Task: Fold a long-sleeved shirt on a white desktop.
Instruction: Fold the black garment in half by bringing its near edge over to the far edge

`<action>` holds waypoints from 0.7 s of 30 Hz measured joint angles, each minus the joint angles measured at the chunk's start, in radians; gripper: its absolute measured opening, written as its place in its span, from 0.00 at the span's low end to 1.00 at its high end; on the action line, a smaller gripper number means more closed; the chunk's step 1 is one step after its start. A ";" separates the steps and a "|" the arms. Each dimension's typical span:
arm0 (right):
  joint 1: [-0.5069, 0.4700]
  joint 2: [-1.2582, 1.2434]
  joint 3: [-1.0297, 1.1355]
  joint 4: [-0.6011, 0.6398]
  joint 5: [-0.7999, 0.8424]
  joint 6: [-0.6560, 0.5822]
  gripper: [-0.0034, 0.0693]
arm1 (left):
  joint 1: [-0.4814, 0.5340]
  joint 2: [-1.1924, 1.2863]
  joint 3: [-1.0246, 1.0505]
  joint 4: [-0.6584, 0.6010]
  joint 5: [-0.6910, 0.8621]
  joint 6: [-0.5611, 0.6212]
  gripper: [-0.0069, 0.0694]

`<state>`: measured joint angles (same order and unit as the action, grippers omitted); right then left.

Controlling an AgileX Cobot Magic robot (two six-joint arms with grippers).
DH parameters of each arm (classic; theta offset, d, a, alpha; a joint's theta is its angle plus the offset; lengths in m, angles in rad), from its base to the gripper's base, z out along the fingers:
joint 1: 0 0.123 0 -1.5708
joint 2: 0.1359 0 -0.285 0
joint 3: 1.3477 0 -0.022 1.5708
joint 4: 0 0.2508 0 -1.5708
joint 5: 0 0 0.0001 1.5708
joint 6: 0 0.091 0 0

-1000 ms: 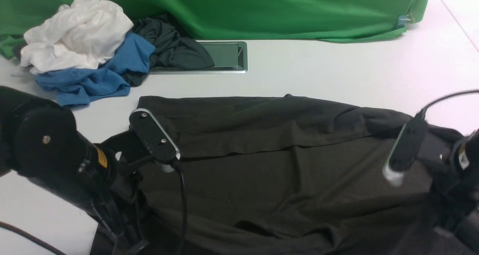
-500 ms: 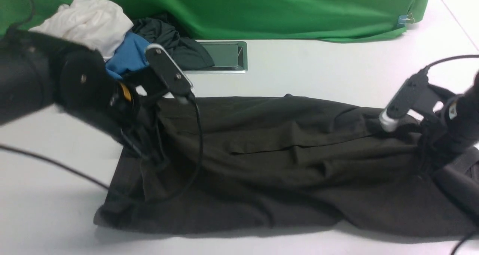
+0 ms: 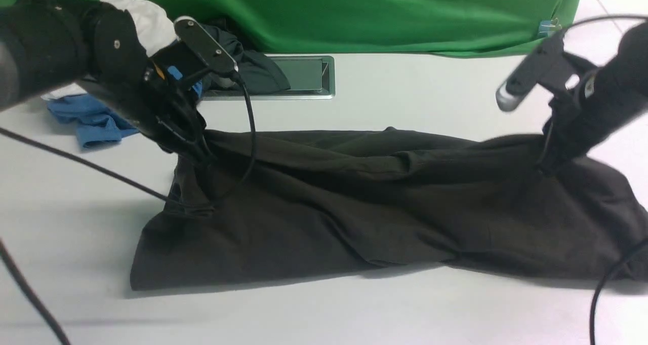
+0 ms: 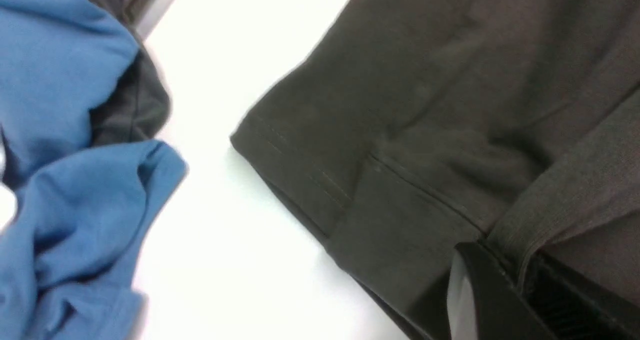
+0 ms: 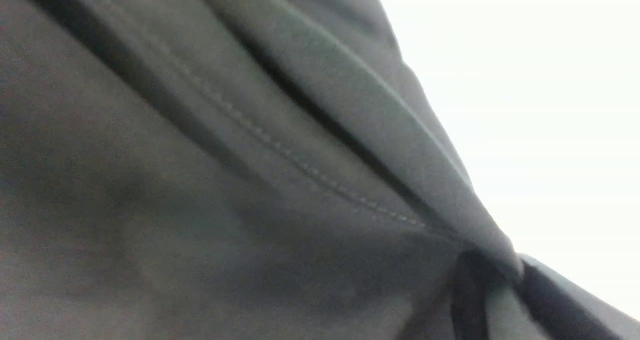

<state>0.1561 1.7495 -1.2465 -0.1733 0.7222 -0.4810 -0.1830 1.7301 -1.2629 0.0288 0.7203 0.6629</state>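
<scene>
On white desktop (image 3: 405, 97), long-sleeved shirt (image 3: 354, 208) spans left tool (image 3: 202, 157) to right tool (image 3: 544, 170) (both clamping it).

Blk arms (image 3: 55, 46) w/ blk cables (image 3: 251, 122), screws (image 3: 117, 43)

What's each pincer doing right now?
The left pincer is closed, holding the long-sleeved shirt.
The right pincer is closed, holding the long-sleeved shirt too.
</scene>
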 joint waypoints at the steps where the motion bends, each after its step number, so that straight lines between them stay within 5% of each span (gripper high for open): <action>1: -0.002 0.003 -0.004 0.001 0.000 0.000 0.12 | 0.000 0.004 -0.003 0.000 -0.002 0.005 0.13; 21: -0.065 0.230 -0.203 0.052 -0.069 0.002 0.12 | 0.038 0.152 -0.092 0.011 -0.200 0.015 0.13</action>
<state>0.0912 1.9800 -1.4499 -0.1218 0.6533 -0.4789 -0.1451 1.8825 -1.3546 0.0401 0.5206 0.6783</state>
